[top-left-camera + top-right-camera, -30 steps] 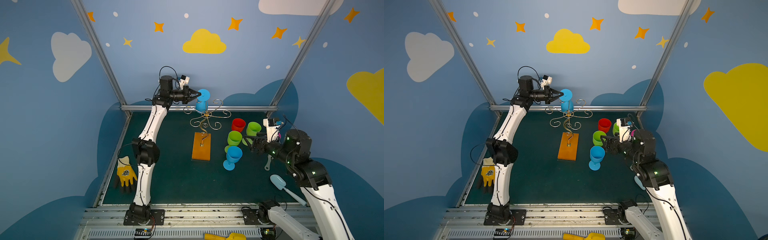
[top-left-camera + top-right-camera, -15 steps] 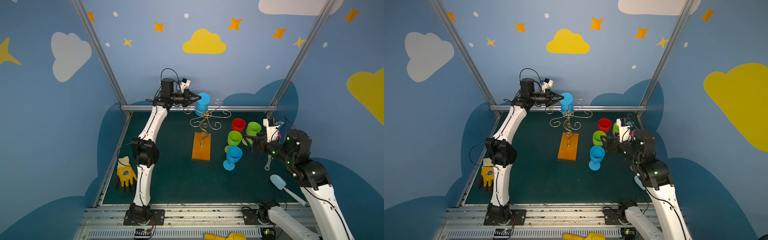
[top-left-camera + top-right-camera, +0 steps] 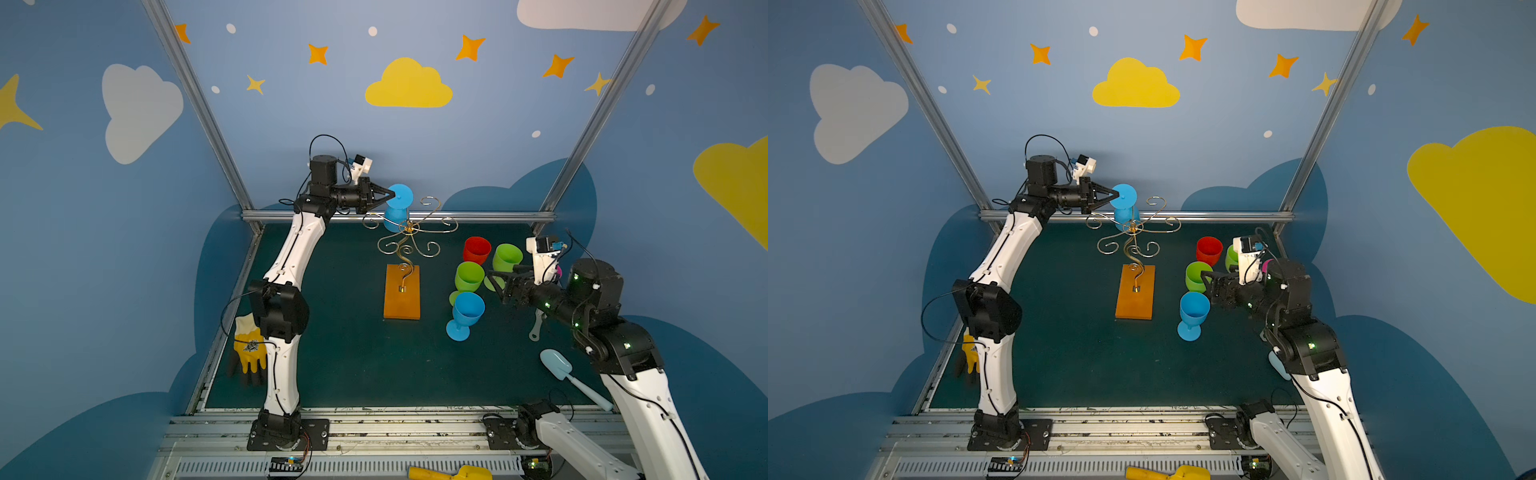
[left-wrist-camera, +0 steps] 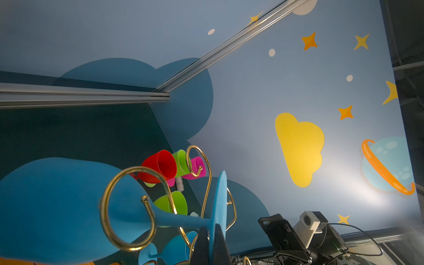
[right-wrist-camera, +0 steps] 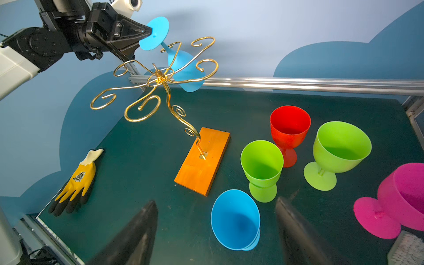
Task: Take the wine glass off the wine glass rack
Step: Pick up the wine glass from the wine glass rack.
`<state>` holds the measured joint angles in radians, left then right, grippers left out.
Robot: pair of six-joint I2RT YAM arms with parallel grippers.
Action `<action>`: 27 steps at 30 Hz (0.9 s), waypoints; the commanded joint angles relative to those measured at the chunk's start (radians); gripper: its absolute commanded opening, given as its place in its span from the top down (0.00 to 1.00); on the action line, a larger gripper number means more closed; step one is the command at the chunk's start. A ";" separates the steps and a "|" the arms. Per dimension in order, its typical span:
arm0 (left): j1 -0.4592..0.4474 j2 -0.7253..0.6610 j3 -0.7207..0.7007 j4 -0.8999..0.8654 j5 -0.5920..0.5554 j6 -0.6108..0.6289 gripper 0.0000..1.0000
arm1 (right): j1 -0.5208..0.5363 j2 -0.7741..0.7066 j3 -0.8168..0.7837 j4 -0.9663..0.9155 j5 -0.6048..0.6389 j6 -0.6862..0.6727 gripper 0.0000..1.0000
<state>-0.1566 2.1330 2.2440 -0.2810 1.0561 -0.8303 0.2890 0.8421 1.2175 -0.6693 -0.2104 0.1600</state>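
L gripper [image 3: 390, 194] pinches the foot rim of the blue wine glass [image 3: 401, 195], jaws closed tight on it. Glass hangs tilted, bowl down, stem thru a scroll arm on the far side of the wine glass rack [image 3: 402, 297], whose wooden base sits mid-table. R gripper [image 3: 496, 286] hovers wide open & empty, near a standing blue goblet [image 3: 468, 308].
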 commanded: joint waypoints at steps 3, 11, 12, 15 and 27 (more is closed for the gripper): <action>0.024 -0.048 -0.020 0.106 0.007 -0.024 0.97 | -0.003 -0.005 0.017 0.014 -0.003 0.004 0.20; 0.003 -0.023 -0.020 0.106 0.025 -0.026 0.97 | -0.003 -0.013 0.020 0.000 0.008 0.004 0.20; 0.002 -0.021 -0.020 0.103 0.025 -0.025 0.97 | -0.003 -0.015 0.020 0.000 0.009 0.004 0.20; 0.002 -0.021 -0.020 0.079 0.031 -0.011 0.97 | -0.004 -0.015 0.022 -0.002 0.011 0.002 0.20; 0.024 -0.043 -0.032 -0.022 0.029 0.055 0.97 | -0.003 -0.012 0.016 0.005 0.006 0.002 0.20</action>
<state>-0.1436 2.1262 2.2158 -0.2810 1.0676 -0.8093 0.2890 0.8383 1.2175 -0.6697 -0.2039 0.1596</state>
